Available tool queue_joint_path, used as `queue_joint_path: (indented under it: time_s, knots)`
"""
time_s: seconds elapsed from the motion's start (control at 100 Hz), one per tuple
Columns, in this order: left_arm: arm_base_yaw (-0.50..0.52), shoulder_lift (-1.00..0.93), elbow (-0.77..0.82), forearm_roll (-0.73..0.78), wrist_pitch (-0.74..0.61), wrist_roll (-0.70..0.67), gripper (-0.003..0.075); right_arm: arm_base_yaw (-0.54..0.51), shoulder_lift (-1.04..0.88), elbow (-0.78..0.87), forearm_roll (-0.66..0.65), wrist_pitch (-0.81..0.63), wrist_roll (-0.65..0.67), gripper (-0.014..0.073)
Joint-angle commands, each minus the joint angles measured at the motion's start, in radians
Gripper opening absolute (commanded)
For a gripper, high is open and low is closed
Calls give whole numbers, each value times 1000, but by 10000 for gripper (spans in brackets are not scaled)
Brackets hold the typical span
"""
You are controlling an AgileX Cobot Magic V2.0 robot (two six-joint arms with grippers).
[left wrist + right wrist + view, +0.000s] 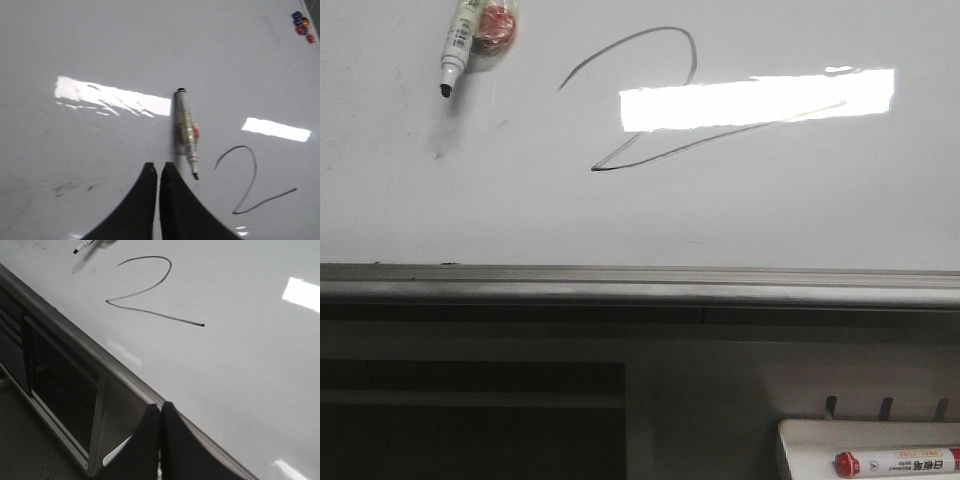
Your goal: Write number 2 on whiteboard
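A thin dark number 2 (pixel 650 100) is drawn on the glossy whiteboard (pixel 800 220), curved at the top with a long base stroke; it also shows in the left wrist view (pixel 252 180) and the right wrist view (pixel 150 287). An uncapped marker (pixel 460 50) lies flat on the board to the left of the 2, nib toward the near edge, also visible as marker (pixel 185 132). My left gripper (pixel 158 166) is shut and empty over the board, just beside the marker's nib. My right gripper (pixel 160 407) is shut and empty above the board's grey edge rail (pixel 100 355).
A small white tray (pixel 820 440) holding a red-capped marker (pixel 895 463) sits below the board at front right. Small coloured magnets (pixel 301 25) cluster at a far corner of the board. Faint smudges (pixel 70 187) mark the board beside the left gripper. A dark frame (pixel 470 410) lies under the rail.
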Motion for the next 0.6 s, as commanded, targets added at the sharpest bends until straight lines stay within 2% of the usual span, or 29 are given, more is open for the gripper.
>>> queue_joint_path:
  time_s: [0.0,0.16,0.24,0.35,0.37,0.46,0.59]
  knots:
    - [1,11,-2,-3,-62,52,-20,-5,18,-21,-18,-80,2,-71]
    - [48,11,-12,-121,-64,246,-20,-5,18,-21,-18,-80,2,-71]
    - [78,11,-26,-283,-49,384,-20,-5,18,-21,-18,-80,2,-71]
    - [124,11,-63,-587,8,692,-20,-5,18,-21,-18,-80,2,-71]
    - [137,11,-70,-591,34,744,-20,-5,18,-21,-18,-80,2,-71]
    - [177,11,-74,-591,173,793,-20,-5,18,-21,-18,-80,2,-71]
    - [253,11,-74,-591,337,793,-20,-5,18,-21,-18,-80,2,-71]
